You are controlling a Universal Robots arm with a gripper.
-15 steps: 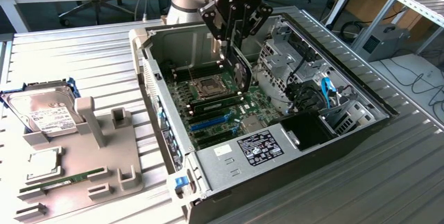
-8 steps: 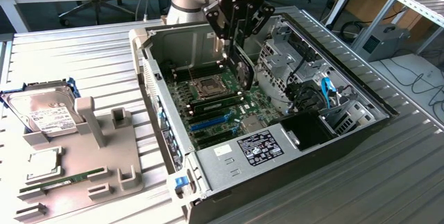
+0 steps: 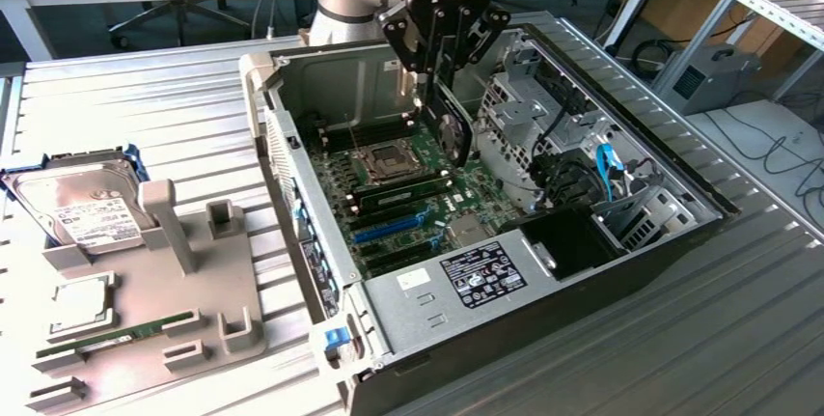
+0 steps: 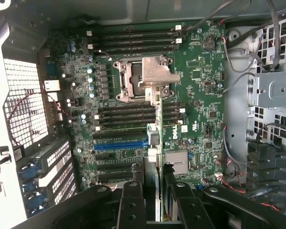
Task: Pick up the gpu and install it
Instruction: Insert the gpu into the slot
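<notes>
From my station I see the gripper [image 3: 445, 73] clamped on the gpu [image 3: 449, 126]. Its jaws are pressed against the card's two flat faces, and the card hangs on edge below them inside the open computer case [image 3: 670, 233]. So the pick-up is done: the card is off the bench and over the motherboard [image 3: 425, 213].

Taking the CPU socket [image 3: 386, 158] as my landmark, the gpu sits just beside it, on the drive-cage side, with its lower edge above the board. In the wrist view I look straight down the card's thin edge [image 4: 155, 138] between the gripper's [image 4: 157, 191] fingers. That edge runs from the socket [image 4: 145, 78] back toward the camera, just to one side of the blue expansion slot [image 4: 119, 145], which lies beyond the memory slots from the socket.

I judge the install is not yet made. The card looks clear of the board, I see no connector seated in a slot, and the card's edge does not line up with the blue slot.
</notes>
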